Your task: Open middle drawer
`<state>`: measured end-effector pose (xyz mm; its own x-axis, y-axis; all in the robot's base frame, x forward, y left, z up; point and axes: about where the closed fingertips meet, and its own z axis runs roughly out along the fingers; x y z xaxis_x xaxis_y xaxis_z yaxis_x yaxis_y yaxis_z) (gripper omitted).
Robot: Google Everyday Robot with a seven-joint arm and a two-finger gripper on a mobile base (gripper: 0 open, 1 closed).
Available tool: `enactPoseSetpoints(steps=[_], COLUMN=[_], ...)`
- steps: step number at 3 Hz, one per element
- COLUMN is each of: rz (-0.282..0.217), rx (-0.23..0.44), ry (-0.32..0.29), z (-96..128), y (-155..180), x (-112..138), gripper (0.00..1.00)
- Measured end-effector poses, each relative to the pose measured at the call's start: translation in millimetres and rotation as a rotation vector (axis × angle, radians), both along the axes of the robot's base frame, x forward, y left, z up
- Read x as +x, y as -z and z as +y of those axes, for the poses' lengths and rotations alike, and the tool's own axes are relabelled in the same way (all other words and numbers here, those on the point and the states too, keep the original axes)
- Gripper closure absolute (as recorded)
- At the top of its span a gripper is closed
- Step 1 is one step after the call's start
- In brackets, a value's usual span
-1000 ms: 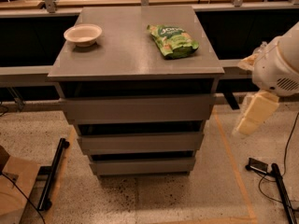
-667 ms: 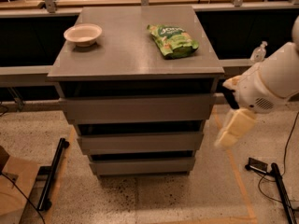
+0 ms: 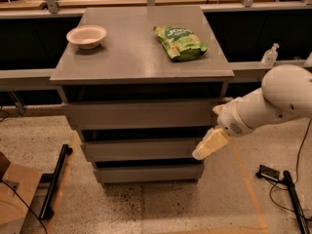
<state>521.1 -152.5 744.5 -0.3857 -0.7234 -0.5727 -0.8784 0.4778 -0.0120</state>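
Observation:
The grey cabinet has three stacked drawer fronts. The middle drawer (image 3: 141, 149) is the second slab front and sits closed, flush with the others. The top drawer (image 3: 141, 113) is above it and the lowest drawer (image 3: 148, 172) below. My gripper (image 3: 208, 145), cream-coloured at the end of the white arm (image 3: 273, 104), reaches in from the right and sits at the right end of the middle drawer front, tip pointing down-left. I cannot tell whether it touches the drawer.
On the cabinet top (image 3: 126, 57) stand a pale bowl (image 3: 87, 35) at the back left and a green snack bag (image 3: 180, 43) at the back right. A black bar (image 3: 54, 182) lies on the floor at left, cables and a black device (image 3: 270, 172) at right.
The arm has swung left and down from beside the cabinet's right side, bringing the gripper to the right end of the middle drawer front. The drawers have not moved.

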Motion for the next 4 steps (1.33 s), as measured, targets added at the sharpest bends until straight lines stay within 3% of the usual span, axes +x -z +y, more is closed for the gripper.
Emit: enactPoseSetpoints(steps=[1, 4], rz=[-0.003, 0.150], rx=[0.007, 0.018], ry=[0.009, -0.043], z=[0, 15], y=[5, 98], x=[5, -8], gripper=[0.00, 0.00])
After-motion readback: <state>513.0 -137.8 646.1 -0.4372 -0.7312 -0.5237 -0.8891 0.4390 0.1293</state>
